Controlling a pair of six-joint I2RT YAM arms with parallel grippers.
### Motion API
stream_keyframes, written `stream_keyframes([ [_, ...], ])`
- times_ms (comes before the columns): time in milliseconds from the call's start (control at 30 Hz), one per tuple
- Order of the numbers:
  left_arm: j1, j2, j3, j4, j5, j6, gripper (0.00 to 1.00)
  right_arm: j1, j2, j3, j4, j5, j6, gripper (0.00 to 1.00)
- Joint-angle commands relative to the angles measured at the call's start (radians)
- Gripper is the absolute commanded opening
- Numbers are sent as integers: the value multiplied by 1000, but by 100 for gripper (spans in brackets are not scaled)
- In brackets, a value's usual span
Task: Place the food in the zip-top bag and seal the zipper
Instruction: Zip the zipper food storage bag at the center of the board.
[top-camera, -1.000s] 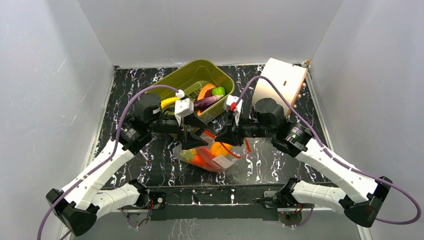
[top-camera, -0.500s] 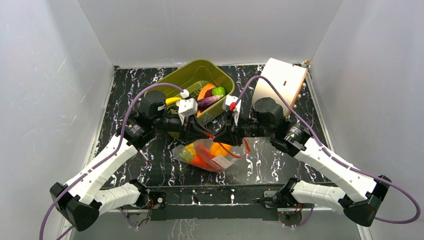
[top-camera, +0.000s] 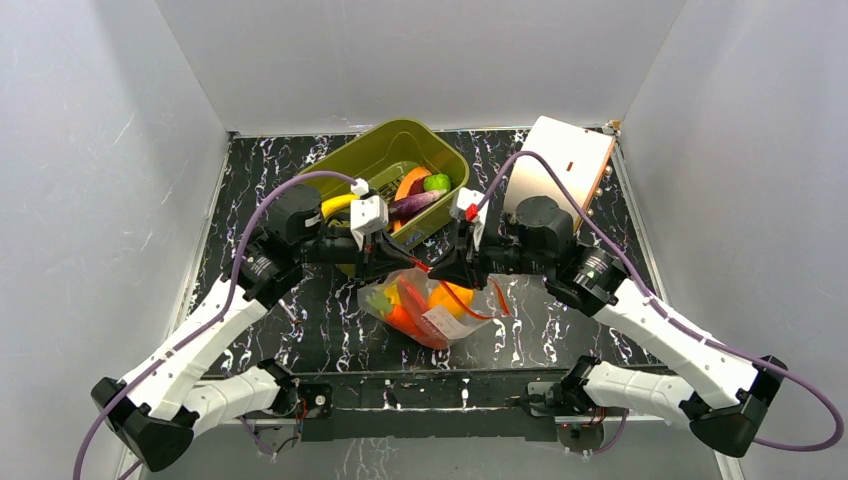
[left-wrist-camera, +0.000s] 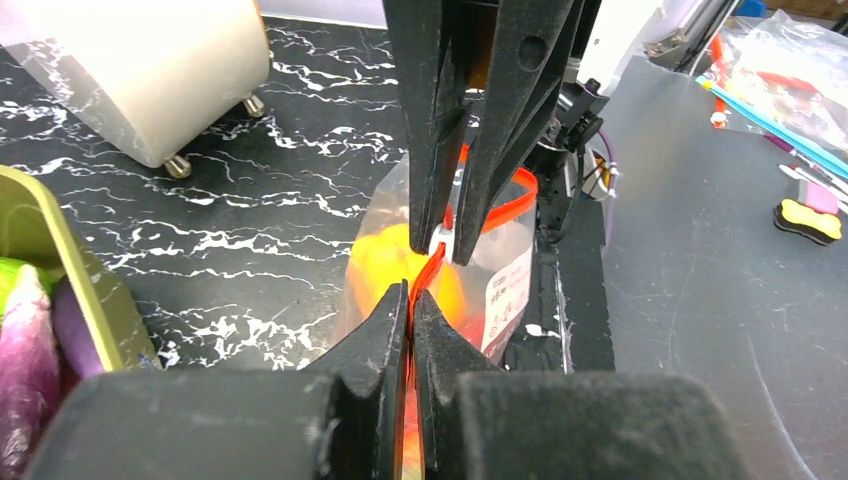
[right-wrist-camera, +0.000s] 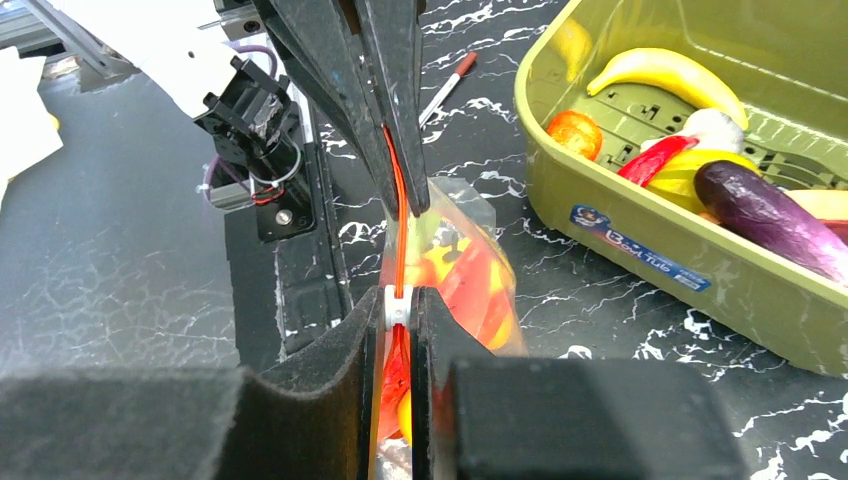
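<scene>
The clear zip-top bag (top-camera: 425, 310) stands on the black marbled table between both arms. Orange, yellow and red food (top-camera: 440, 298) shows through it. My left gripper (top-camera: 403, 267) is shut on the red-orange zipper (left-wrist-camera: 500, 205) at the bag's mouth; in the left wrist view my left gripper (left-wrist-camera: 411, 298) pinches the strip flat. Facing it, my right gripper (top-camera: 441, 274) is shut on the same zipper. In the right wrist view the zipper's white slider (right-wrist-camera: 398, 308) sits between the right gripper's (right-wrist-camera: 398, 303) closed jaws. The two grippers are a short stretch of strip apart.
An olive-green tub (top-camera: 385, 150) behind the bag holds more food: a banana (right-wrist-camera: 665, 75), a purple aubergine (right-wrist-camera: 765, 215) and other pieces. A white and tan box (top-camera: 560, 160) leans at the back right. A pen (right-wrist-camera: 447, 83) lies near the tub. Grey walls close in three sides.
My left gripper, open a second ago, has closed on the zipper strip. The bag has shifted slightly right, and the right arm has risen a little.
</scene>
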Motion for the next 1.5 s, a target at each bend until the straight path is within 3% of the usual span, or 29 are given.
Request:
stream_keyframes([
  [0,6,-53,26,63,-77,-9,0,2,-55,-18,-13,44,-33,0],
  [667,6,-138,64,-35,-391,61,0,2,-166,-31,-186,162,-22,0],
  [1167,6,-155,50,10,-608,59,0,2,-306,-62,-239,226,84,0],
  [1467,6,-151,88,14,-738,49,0,2,-280,10,-347,233,85,0],
])
